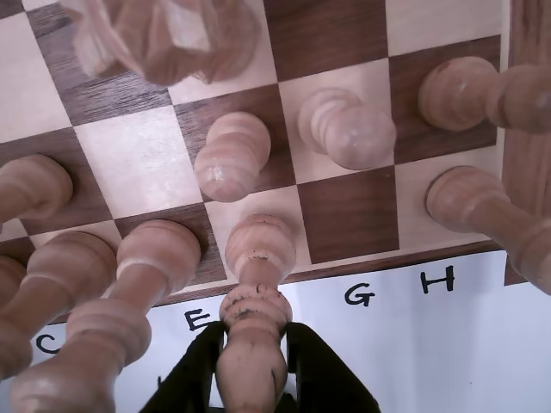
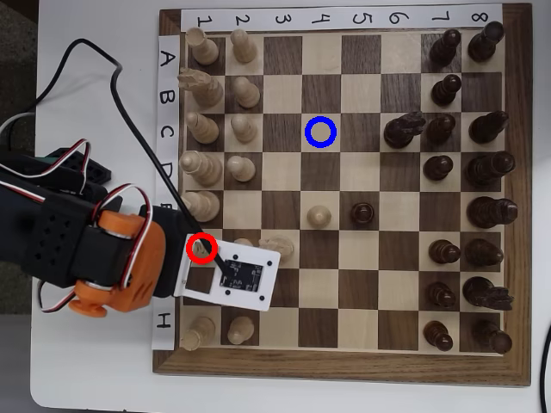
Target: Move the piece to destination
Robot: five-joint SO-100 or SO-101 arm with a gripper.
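Observation:
The piece (image 1: 255, 310), a slim cream bishop, stands with its round base on a light square at the board's near edge in the wrist view, between the printed letters E and G. My gripper (image 1: 255, 340) has its two black fingers pressed against the bishop's upper body, shut on it. From overhead the bishop is hidden under my white camera plate (image 2: 225, 275), which lies over the board's left side near row F. The destination, a blue ring (image 2: 320, 132), sits on a light square at C4, well up and right of the gripper, with no piece on it.
Cream pieces crowd the bishop: pawns (image 1: 232, 157) (image 1: 349, 129) just beyond it, tall pieces at its left (image 1: 151, 267) and right (image 1: 482, 206). A red ring (image 2: 201, 248) lies by the gripper. A cream pawn (image 2: 319, 215) and a dark pawn (image 2: 362, 212) stand mid-board; dark pieces fill the right.

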